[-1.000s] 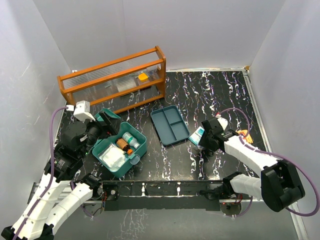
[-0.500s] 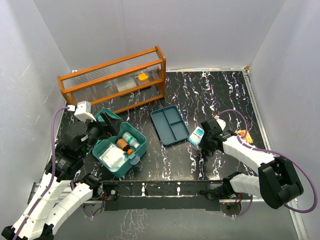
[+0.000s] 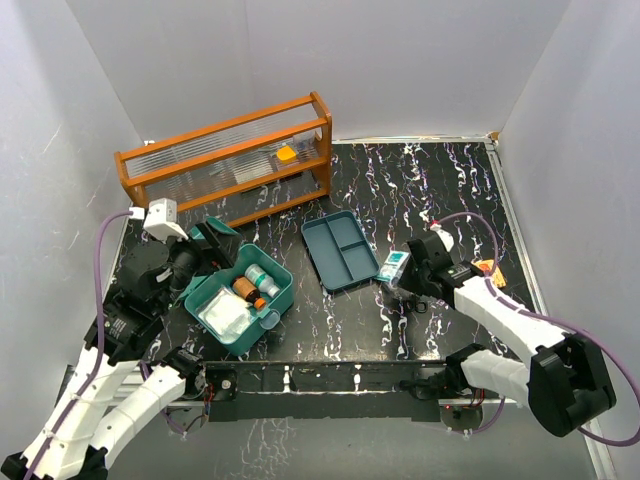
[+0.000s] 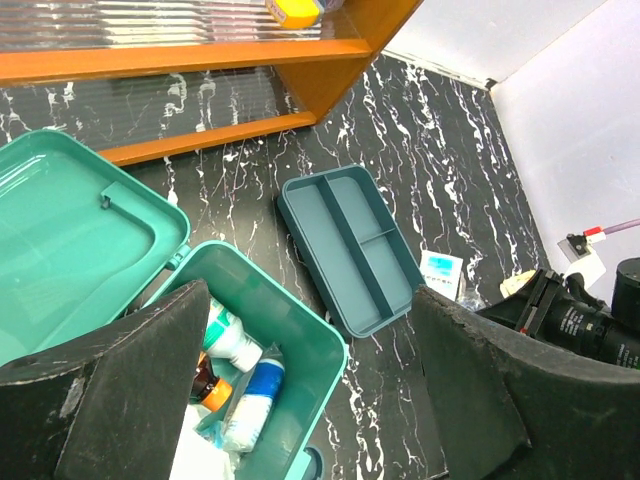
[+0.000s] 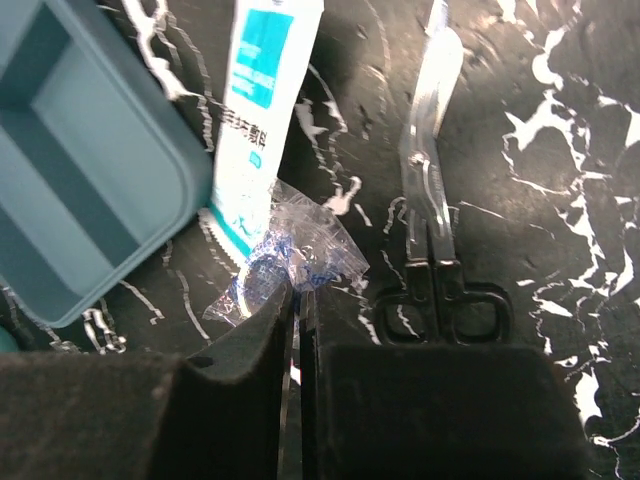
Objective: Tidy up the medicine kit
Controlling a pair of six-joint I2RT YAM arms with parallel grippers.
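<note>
The teal medicine kit (image 3: 283, 283) stands open at the left, lid (image 4: 70, 230) thrown back, with bottles (image 4: 230, 335) and a white pad inside. Its three-compartment tray insert (image 3: 340, 250) lies empty on the table to the right. My left gripper (image 4: 310, 380) hovers open over the kit's back left edge. My right gripper (image 5: 298, 300) is low beside the tray's near right corner, shut on a clear crinkled packet (image 5: 285, 255) with blue print. A white and teal sachet box (image 5: 260, 90) lies just beyond the packet, against the tray (image 5: 70, 170).
Black-handled scissors (image 5: 435, 250) lie right of the packet. An orange-brown wooden rack (image 3: 230, 160) with clear ribbed panels stands at the back left, a small orange item (image 3: 287, 153) inside. A small orange object (image 3: 488, 268) sits behind the right arm. White walls enclose the table.
My right gripper's jaws have closed onto the clear packet, and its arm has shifted slightly left. The left arm has barely moved and stays open.
</note>
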